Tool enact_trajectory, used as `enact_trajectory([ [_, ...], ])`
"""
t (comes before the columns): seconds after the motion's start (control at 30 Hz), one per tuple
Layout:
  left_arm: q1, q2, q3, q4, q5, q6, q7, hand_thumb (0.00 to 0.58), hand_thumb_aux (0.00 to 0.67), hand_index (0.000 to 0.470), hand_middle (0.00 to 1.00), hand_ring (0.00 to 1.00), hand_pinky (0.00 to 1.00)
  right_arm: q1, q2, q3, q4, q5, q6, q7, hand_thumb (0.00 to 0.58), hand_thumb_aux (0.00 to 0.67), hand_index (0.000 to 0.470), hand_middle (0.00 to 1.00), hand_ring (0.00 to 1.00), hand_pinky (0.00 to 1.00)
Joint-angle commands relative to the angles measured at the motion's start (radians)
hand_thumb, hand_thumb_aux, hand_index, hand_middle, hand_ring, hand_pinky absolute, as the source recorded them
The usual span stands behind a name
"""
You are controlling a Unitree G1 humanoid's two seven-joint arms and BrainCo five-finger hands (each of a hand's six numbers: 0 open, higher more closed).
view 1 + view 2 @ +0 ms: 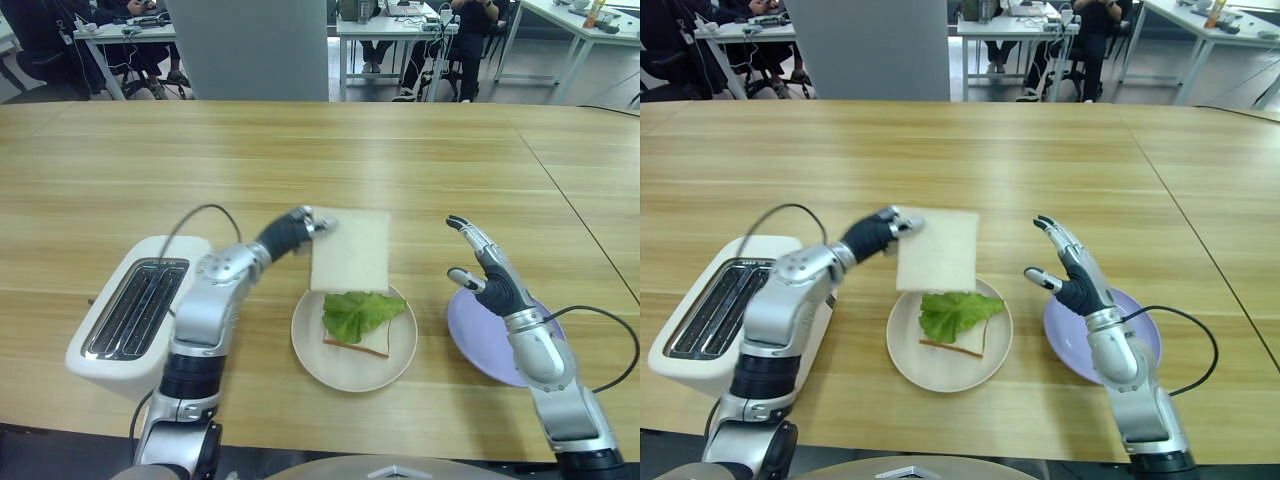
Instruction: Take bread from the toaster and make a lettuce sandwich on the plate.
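Fingers of the left hand are clamped on the upper left corner of a white square bread slice, which hangs in the air. Its lower edge sits over the far rim of the round beige plate, just above the lettuce; cannot tell if they touch. On that plate lies a green lettuce leaf on top of a second bread slice, whose crust edge shows on the near side. The leaf sits toward the far half of the plate and the near half shows bare plate.

Right hand is spread, fingers released and holding nothing, raised over the far left rim of a round purple plate. The forearm crosses that plate. The purple plate is just beside the beige one, with a narrow strip of wood between their rims.

White two-slot toaster stands left of the beige plate, near the front edge of the light wooden worktop. The left arm passes along its right side. A grey cable arcs up behind the toaster, near the left hand.

A gap separates the held slice from the right hand. A broad stretch of plain wood runs from the plates to the far worktop edge.
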Motion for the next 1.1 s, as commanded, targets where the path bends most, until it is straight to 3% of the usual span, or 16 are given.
enact_trajectory([
  [0.03,-0.011,-0.002,-0.078,0.12,0.016,-0.046,-0.036,0.58,0.67,0.46,1.0,1.0,1.0,0.008,-0.051,0.024,-0.005,-0.106,-0.075,-0.007,0.0,0.0,0.0,0.04,0.04,0.04],
  [0.37,-0.044,-0.017,-0.149,0.328,0.06,-0.16,-0.046,0.58,0.67,0.46,1.0,1.0,1.0,0.012,-0.089,0.148,0.01,-0.236,-0.166,0.037,0.0,0.0,0.0,0.05,0.05,0.05],
  [0.7,-0.063,-0.026,-0.15,0.437,0.096,-0.234,-0.031,0.58,0.67,0.46,1.0,1.0,1.0,-0.036,-0.041,0.295,0.085,-0.235,-0.199,0.104,0.0,0.0,0.0,0.05,0.05,0.05],
  [1.1,-0.061,-0.036,-0.172,0.495,0.142,-0.276,-0.026,0.58,0.67,0.46,1.0,1.0,1.0,-0.077,-0.025,0.373,0.194,-0.191,-0.209,0.178,0.0,0.0,0.0,0.05,0.05,0.05],
])
